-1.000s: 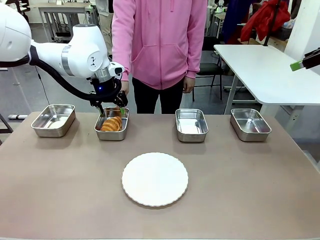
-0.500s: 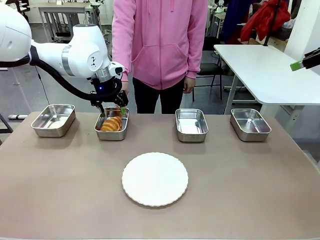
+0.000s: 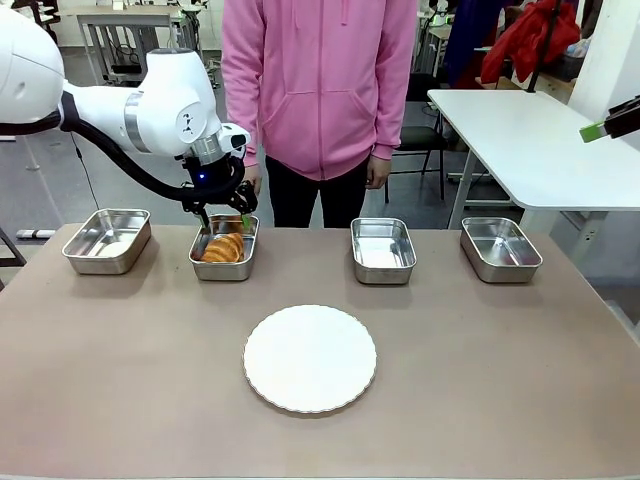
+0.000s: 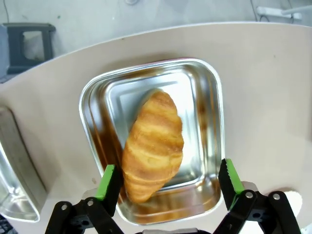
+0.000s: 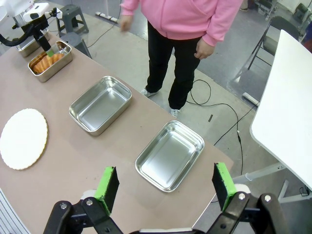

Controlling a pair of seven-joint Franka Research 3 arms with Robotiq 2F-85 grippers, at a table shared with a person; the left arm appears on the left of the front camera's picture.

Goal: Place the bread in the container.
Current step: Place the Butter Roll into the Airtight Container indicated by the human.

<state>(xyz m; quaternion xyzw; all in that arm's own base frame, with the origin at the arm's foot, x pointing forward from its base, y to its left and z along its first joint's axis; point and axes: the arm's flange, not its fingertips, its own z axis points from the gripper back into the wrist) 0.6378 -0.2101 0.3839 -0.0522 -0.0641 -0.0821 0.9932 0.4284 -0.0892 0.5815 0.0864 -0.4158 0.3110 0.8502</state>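
Note:
The bread (image 4: pixel 153 144), a golden-brown croissant, lies loose and diagonal inside the container (image 4: pixel 214 97), a shiny steel pan second from the left (image 3: pixel 224 262). My left gripper (image 3: pixel 222 215) hovers just above that pan, open, its green pads (image 4: pixel 109 183) on either side of the bread's near end without touching it. The bread (image 3: pixel 224 247) shows in the front view under the fingers. My right gripper (image 5: pixel 165 187) is open and holds nothing, high above the table's right end.
A round white plate (image 3: pixel 310 358) sits mid-table. Three more steel pans stand in the far row: far left (image 3: pixel 107 240), right of centre (image 3: pixel 383 250), far right (image 3: pixel 500 248). A person in a pink hoodie (image 3: pixel 320 90) stands at the far edge.

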